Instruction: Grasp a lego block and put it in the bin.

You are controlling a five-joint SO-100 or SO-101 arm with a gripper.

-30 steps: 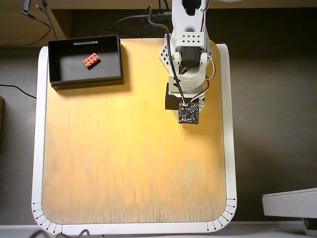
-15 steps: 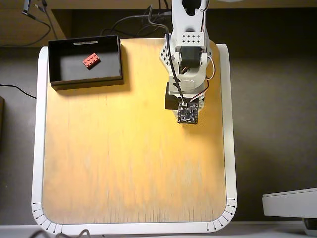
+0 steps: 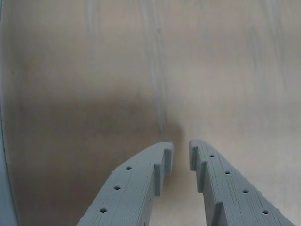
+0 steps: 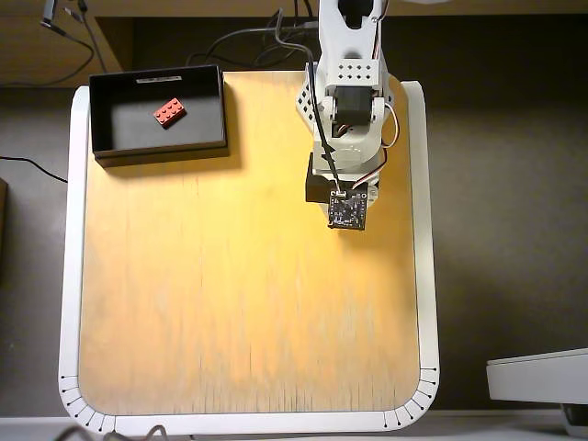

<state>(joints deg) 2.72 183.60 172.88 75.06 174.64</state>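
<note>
Your surface (image 4: pixel 239 303) is a rounded wooden board with a white rim, its grain streaked lengthwise. Only the overhead view shows the arm (image 4: pixel 347 101), white plastic, standing right of the bin (image 4: pixel 101 119). That bin is a shallow black rectangular tray with low walls, at the board's top left corner. The block (image 4: pixel 169 111), a small bright red studded brick, lies on the bin's floor. Only your wrist view shows the end effector (image 3: pixel 181 153): grey ridged fingers slightly parted, holding nothing, over bare wood.
</note>
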